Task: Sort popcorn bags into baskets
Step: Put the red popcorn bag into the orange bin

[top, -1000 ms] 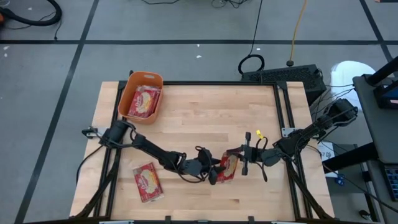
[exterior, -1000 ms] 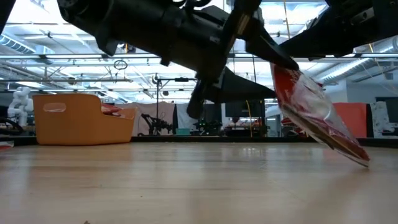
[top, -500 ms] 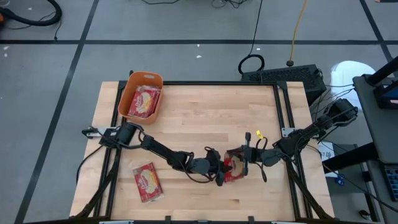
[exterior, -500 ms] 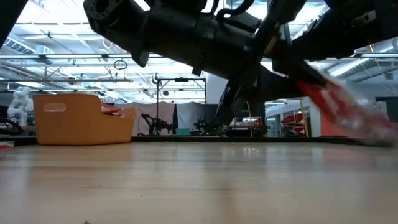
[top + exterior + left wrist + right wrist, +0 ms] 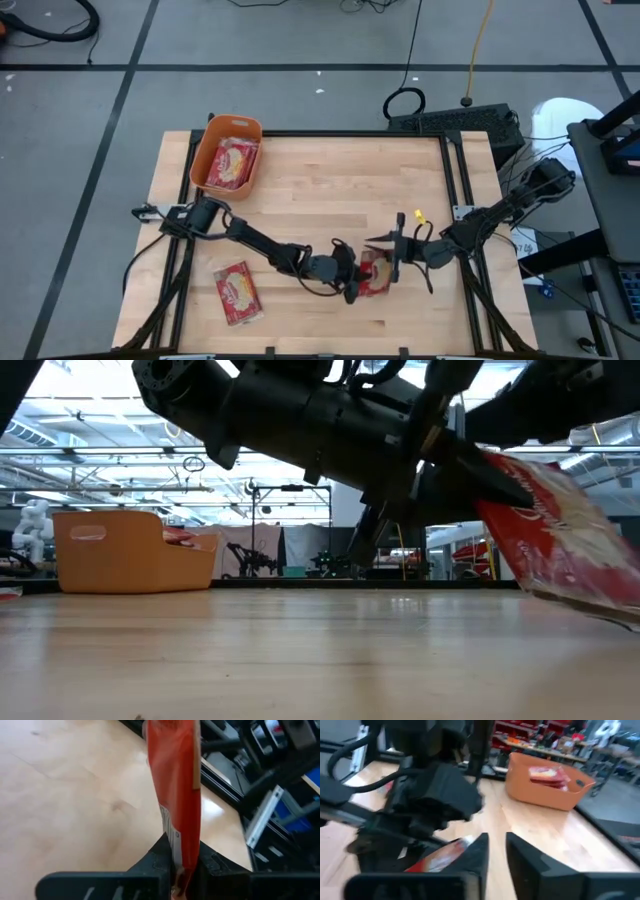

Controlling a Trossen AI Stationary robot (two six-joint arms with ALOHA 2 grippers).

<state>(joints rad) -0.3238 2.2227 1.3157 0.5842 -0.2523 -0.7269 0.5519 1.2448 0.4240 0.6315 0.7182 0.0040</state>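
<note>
A red popcorn bag (image 5: 376, 276) hangs between my two grippers over the near middle of the table. My left gripper (image 5: 358, 283) reaches in from the left and is shut on it. My right gripper (image 5: 496, 847) faces it from the right, its fingers a little apart with nothing between them; the bag (image 5: 437, 860) shows beside one finger. The orange basket (image 5: 210, 135) stands at the far left corner with popcorn bags (image 5: 232, 162) inside. One more bag (image 5: 237, 293) lies flat near the left front. My left gripper pinches the bag's near edge (image 5: 176, 855) between its two fingers, coming almost level from the table's left. The bag (image 5: 175, 780) stands edge-on out past the fingers. In the low view it slants down (image 5: 560, 530); whether its lower end touches the table I cannot tell. My right gripper stands beside the bag; whether a finger touches it I cannot tell.
Black frame rails (image 5: 455, 170) run along the table's far and right edges. A yellow tag (image 5: 415, 214) lies near the right arm. Bare wood (image 5: 330, 190) stretches between the grippers and the basket.
My left gripper has moved toward the table's right, up to the bag in front of my right gripper, and has shut on it. The bag has swung in the low view and now lies at a flatter slant.
</note>
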